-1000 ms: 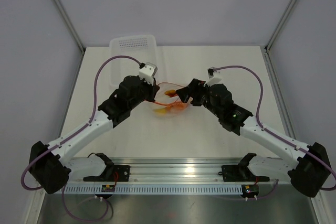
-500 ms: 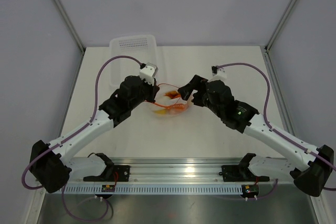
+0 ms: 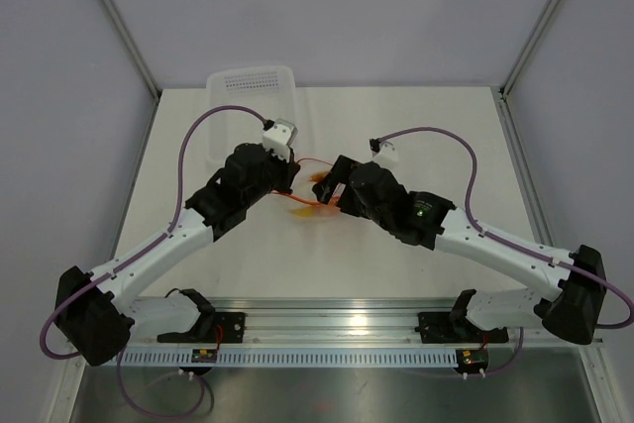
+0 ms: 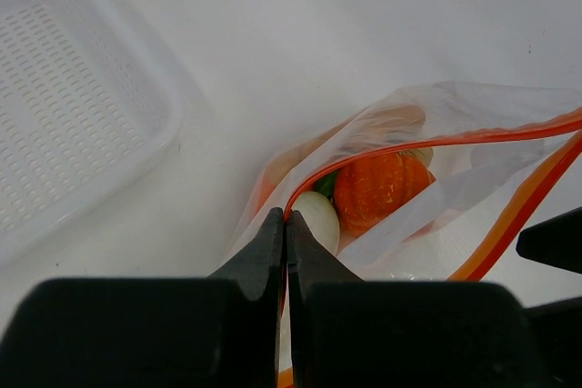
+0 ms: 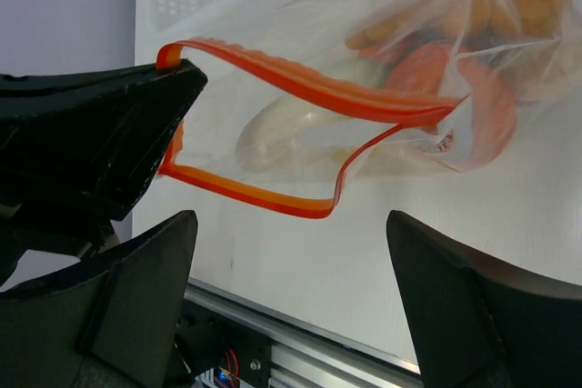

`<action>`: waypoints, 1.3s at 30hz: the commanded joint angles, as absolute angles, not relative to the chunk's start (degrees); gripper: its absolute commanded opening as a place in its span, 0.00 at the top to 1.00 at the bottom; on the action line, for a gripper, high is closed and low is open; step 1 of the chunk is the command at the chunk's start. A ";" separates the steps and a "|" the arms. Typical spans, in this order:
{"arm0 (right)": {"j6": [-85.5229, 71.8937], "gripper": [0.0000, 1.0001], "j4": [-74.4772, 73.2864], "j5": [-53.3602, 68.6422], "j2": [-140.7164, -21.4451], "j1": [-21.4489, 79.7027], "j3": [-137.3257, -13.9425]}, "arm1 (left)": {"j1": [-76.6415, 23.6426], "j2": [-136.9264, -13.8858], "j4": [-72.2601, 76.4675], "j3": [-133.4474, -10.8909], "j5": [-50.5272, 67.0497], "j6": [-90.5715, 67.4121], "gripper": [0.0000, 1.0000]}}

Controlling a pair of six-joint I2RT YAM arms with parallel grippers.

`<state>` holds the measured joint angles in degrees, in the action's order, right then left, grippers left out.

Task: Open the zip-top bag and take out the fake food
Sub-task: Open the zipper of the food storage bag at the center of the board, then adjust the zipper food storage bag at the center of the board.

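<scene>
Left gripper [image 4: 285,220] pinches the rim of the clear, crinkly, red-zippered bag [image 5: 300,134]; right gripper [image 5: 286,224] gapes wide, empty. Hold your pinch firm and steer the right to the bag's free rim, to pinch it and pull the mouth open.

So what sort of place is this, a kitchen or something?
More likely a robot test bench than a kitchen: a left arm and right arm bolted to a metal rail, a white table walled by plain grey panels, and fake food in a zip-top bag.
</scene>
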<state>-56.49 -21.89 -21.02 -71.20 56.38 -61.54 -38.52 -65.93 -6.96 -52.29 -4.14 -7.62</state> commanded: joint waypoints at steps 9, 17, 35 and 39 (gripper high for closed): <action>-59.94 0.33 -15.73 -26.28 -76.80 56.34 -60.90 | -38.58 -63.54 -4.13 -53.61 -2.64 -8.44 1.00; -59.85 0.49 -8.72 -21.49 -77.96 49.67 -57.40 | -38.58 -63.81 -4.13 -53.53 -2.37 -8.61 1.00; -53.61 1.00 0.53 -3.52 -84.64 41.04 -58.28 | -39.11 -63.89 3.68 -49.31 -21.18 -7.56 1.00; -54.93 1.00 -5.69 -3.24 -81.48 41.04 -58.09 | -39.20 -64.25 8.17 -46.50 -19.17 -7.56 1.00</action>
<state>-54.17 -0.67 -4.36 -84.90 41.23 -56.80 -39.00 -63.94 1.02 -47.64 -18.17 -7.94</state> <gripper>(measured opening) 0.011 0.008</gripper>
